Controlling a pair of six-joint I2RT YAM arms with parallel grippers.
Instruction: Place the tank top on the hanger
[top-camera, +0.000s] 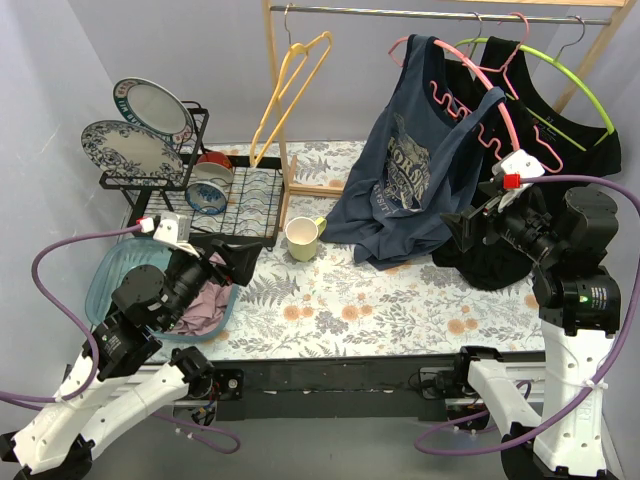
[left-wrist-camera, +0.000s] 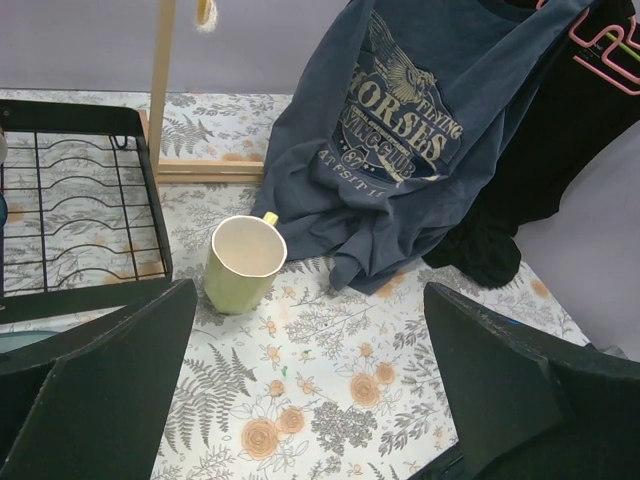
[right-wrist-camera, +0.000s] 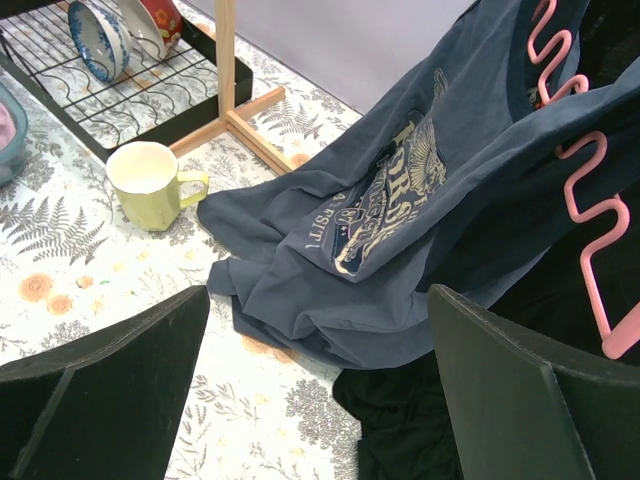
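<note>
Near left: located left gripper (top-camera: 232, 265) above the right edge of a pale blue tub (top-camera: 100, 275), pointed out across the table rather than down. Recorded jaws spread wide in its wrist view, nothing between them. Found the tank top (top-camera: 205, 305) crumpled in that tub, partly hidden under the left arm, just near of the fingers. Near right: noted right gripper (top-camera: 462, 225) raised, likewise gaping and empty, facing the navy printed top (top-camera: 410, 170) draped from the pink wavy hanger (top-camera: 485, 95) down onto the table. Mid-table: logged a cream mug (top-camera: 303, 238) between the two grippers, beside the dish rack (top-camera: 250, 200). Far left: saw the hanger (top-camera: 292, 80) hooked bare on the rail (top-camera: 420, 14), well apart from the tank top. Judged step in hand as the first grasp of the tank top; rated task as not yet begun. To do it well: pitch left wrist down into the tub, pinch one layer at a strap or neckline rather than the bunched middle, then lift straight up clear of the rim. Could not make out strap positions in these views. Flagged risk of snagging the tub wall or gathering a double layer.
</note>
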